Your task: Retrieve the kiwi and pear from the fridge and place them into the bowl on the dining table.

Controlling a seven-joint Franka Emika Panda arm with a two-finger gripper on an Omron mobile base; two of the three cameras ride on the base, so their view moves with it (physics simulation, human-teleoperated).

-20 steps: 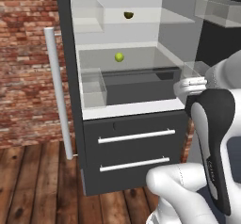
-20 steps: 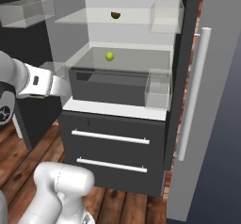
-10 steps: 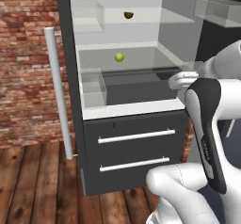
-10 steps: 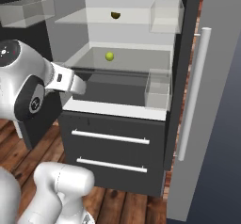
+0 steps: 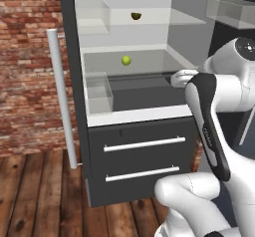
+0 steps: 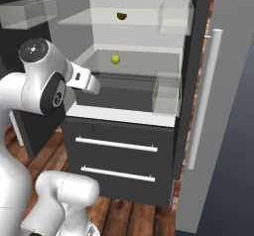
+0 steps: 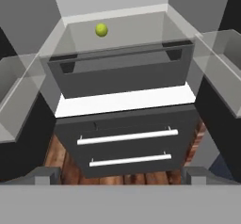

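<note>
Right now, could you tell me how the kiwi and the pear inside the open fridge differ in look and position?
The kiwi is dark brown-olive, while the pear is bright yellow-green. The kiwi sits on the upper glass shelf; the pear rests one shelf lower, just above the dark drawer bin. The kiwi looks somewhat flattened and oval, whereas the pear looks ball-like. Both are small, of similar size, lie towards the back of the fridge, and are untouched.

Open fridge (image 7: 124, 108), pear (image 7: 101, 29) on glass shelf (image 7: 136, 32), two handled drawers (image 7: 129, 148) below
</note>
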